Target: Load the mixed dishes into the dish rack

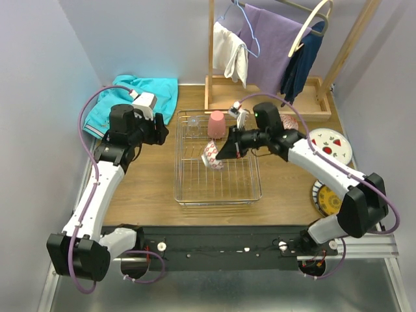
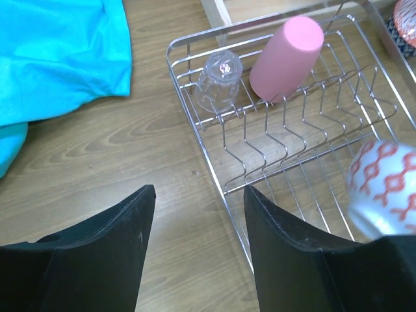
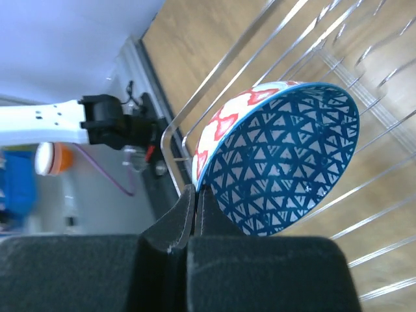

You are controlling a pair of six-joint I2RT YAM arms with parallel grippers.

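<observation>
Wooden table (image 1: pixel 149 192) with wire dish rack (image 1: pixel 218 201), teal cloth (image 1: pixel 164 91), clothes rack (image 1: pixel 211 58), white plate (image 1: pixel 331 147), yellow plate (image 1: pixel 330 200).

No text, label, brand, number or sign can be read in any view. The pink-patterned bowl (image 3: pixel 279 156) carries only lattice and triangle patterns (red outside, blue inside), and the white plate (image 1: pixel 330 145) at the right edge of the worktop (image 1: pixel 149 188) bears only red fruit motifs, no letters.
</observation>
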